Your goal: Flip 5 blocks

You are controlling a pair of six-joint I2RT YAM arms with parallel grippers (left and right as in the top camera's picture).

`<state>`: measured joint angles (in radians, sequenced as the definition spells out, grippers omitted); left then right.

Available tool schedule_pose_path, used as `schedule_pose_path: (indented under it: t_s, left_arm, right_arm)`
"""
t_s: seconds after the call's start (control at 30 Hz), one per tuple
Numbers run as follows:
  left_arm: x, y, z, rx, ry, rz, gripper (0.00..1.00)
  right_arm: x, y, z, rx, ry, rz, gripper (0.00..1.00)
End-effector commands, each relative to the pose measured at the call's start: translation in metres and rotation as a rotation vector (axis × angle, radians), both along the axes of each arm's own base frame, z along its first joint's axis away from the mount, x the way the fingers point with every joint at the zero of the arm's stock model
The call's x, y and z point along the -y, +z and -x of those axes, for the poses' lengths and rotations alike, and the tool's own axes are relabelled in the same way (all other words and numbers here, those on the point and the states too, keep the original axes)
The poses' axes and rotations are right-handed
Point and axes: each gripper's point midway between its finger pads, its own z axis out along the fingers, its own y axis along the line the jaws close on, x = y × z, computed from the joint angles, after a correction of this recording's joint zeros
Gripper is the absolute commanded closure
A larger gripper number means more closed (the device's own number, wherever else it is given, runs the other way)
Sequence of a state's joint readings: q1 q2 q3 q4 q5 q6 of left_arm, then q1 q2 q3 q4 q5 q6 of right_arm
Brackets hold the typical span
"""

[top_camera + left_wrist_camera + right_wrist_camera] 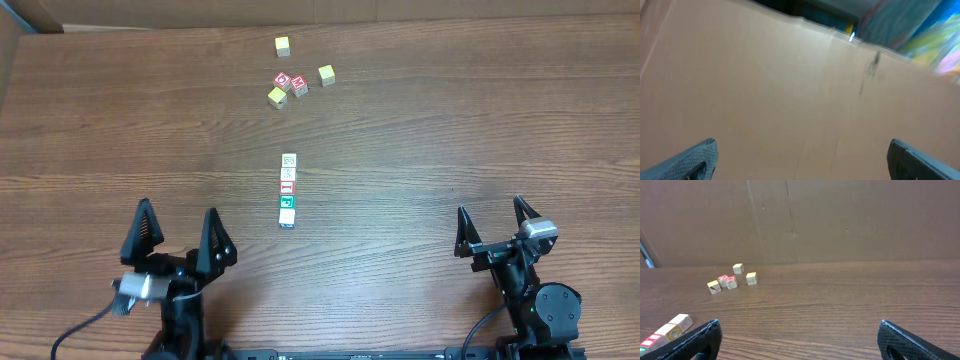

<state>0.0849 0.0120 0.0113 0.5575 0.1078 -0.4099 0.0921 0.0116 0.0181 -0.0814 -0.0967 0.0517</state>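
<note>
Blocks (288,189): five counted, pale-faced, touching in one straight row at mid-bench (450,120). The row ran from the near side toward the far side, well apart from every edge. Green and red print showed on some tops, too small to read.

Other cubes: five, in a loose cluster toward the far edge, well apart from the row. There were three yellow cubes (326,74) and two red cubes (291,83), the reds just beside each other.

Left fingers (211,238) stood spread wide and gripped nothing, at the near edge, left of the row. Right fingers (464,232) were also spread wide and gripped nothing, at the near edge, right of the row.

A cardboard wall (840,220) rose behind the far edge. The left wrist view showed mostly that wall, blurred.
</note>
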Motion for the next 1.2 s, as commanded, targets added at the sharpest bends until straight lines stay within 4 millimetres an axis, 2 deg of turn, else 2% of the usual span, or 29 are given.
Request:
schedule_pose_path:
  t_s: [0.0, 0.17, 0.33, 0.6, 1.17]
  left_arm:
    - [-0.005, -0.025, -0.013, -0.105, 0.038, -0.004, 0.00]
    - [-0.010, -0.086, -0.033, -0.367, 0.070, -0.021, 0.00]
    - [-0.011, -0.147, -0.036, -0.615, 0.095, -0.121, 0.00]
    - [-0.012, -0.150, -0.036, -0.624, 0.144, -0.294, 0.00]
    - [-0.013, -0.150, -0.036, -0.624, 0.146, -0.294, 0.00]
  right_arm:
    - [0.002, -0.002, 0.000, 0.004, -0.009, 0.004, 0.00]
    - [0.002, -0.002, 0.000, 0.003, -0.009, 0.004, 0.00]
    - [0.002, -0.002, 0.000, 0.004, -0.009, 0.004, 0.00]
    - [0.002, -0.002, 0.000, 0.003, -0.009, 0.004, 0.00]
    - [0.002, -0.002, 0.000, 0.003, -0.009, 0.004, 0.00]
